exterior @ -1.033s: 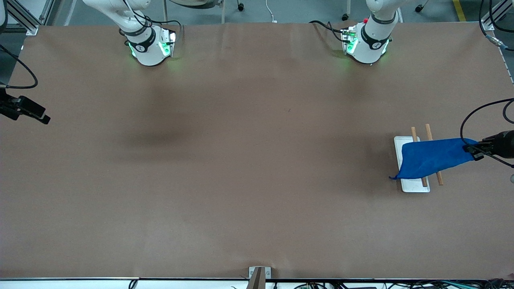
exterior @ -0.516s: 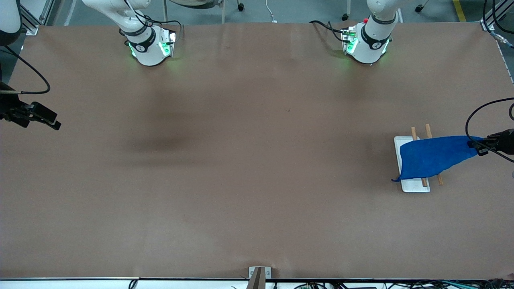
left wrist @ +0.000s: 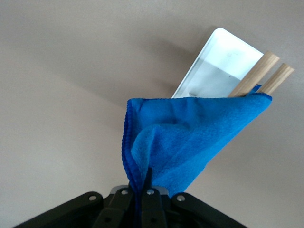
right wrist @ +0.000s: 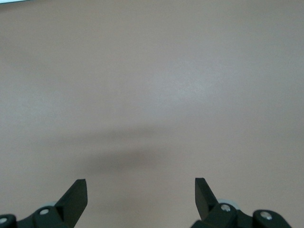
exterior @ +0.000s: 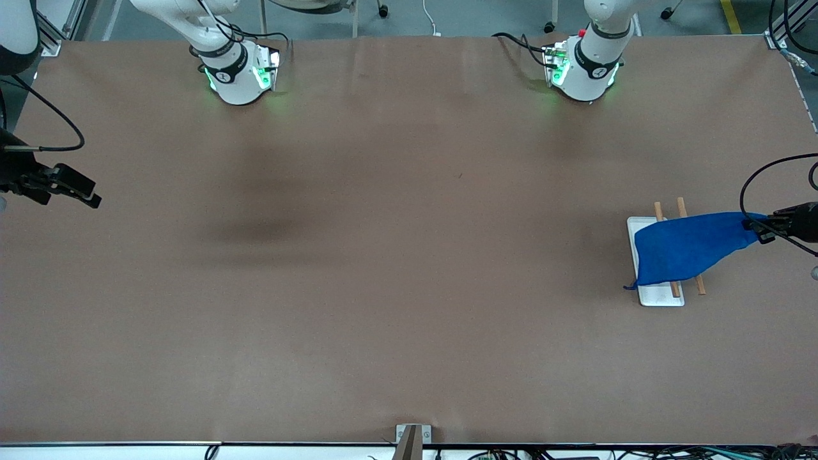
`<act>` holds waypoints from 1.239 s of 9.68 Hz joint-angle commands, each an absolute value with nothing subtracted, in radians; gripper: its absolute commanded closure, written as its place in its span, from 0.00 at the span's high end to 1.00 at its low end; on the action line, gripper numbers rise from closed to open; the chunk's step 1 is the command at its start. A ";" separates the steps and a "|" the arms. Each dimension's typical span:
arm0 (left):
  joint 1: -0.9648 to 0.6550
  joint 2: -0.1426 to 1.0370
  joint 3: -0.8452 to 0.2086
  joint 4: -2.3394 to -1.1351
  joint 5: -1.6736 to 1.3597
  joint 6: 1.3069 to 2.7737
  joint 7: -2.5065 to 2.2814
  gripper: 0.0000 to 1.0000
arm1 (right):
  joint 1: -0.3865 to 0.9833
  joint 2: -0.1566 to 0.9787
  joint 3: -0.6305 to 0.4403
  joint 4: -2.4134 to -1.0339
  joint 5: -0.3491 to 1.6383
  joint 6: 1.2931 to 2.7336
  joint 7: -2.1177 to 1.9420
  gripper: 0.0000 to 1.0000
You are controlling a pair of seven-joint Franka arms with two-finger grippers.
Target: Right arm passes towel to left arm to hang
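Left gripper [exterior: 763, 228] pinches towel [exterior: 687, 248] corner; cloth drapes over two dowels [exterior: 685, 214], apparently touching tray [exterior: 658, 295]. Right gripper [right wrist: 141, 191] idle, fingers wide, empty.

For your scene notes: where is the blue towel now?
The towel is draped over two wooden rods and a white tray, one end gripped by the left pincer.

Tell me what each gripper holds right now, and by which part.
The left gripper is shut on the towel, pinching one end of it; the other end drapes over the wooden rods. The right gripper is open and holds nothing.
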State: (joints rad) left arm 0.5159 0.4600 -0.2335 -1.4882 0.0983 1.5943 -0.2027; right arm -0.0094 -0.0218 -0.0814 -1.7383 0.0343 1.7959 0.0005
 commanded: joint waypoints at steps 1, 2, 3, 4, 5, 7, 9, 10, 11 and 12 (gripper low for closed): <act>0.551 0.503 -0.241 -1.511 0.115 1.638 -0.161 0.05 | 0.000 -0.015 -0.083 -1.723 0.023 1.793 0.018 1.00; 0.552 0.520 -0.239 -1.509 0.115 1.655 -0.150 0.08 | 0.002 -0.015 -0.083 -1.723 0.023 1.793 0.018 1.00; 0.555 0.528 -0.239 -1.509 0.115 1.658 -0.144 0.12 | 0.003 -0.015 -0.083 -1.723 0.023 1.793 0.018 1.00; 0.558 0.529 -0.239 -1.509 0.115 1.658 -0.144 0.25 | 0.005 -0.015 -0.083 -1.723 0.023 1.793 0.029 1.00; 0.558 0.528 -0.239 -1.508 0.115 1.658 -0.140 0.64 | 0.021 -0.015 -0.083 -1.723 0.023 1.793 0.046 1.00; 0.558 0.517 -0.239 -1.500 0.118 1.658 -0.086 1.00 | 0.043 -0.017 -0.083 -1.724 0.020 1.789 0.086 1.00; 0.552 0.512 -0.250 -1.436 0.138 1.657 -0.002 1.00 | 0.044 -0.017 -0.081 -1.724 0.020 1.783 0.094 1.00; 0.545 0.511 -0.253 -1.408 0.144 1.654 0.044 1.00 | 0.044 -0.017 -0.081 -1.726 0.020 1.782 0.095 1.00; 0.523 0.491 -0.256 -1.381 0.173 1.648 0.101 1.00 | 0.044 -0.017 -0.083 -1.726 0.020 1.781 0.095 1.00; 0.503 0.465 -0.265 -1.375 0.178 1.647 0.115 1.00 | 0.044 -0.017 -0.083 -1.726 0.020 1.781 0.095 1.00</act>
State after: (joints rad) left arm 0.5315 0.4832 -0.2590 -1.3732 0.1471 1.6478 0.0841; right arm 0.0409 -0.0200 -0.0821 -1.7371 0.0343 1.7918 0.0732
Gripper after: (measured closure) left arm 0.000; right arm 0.000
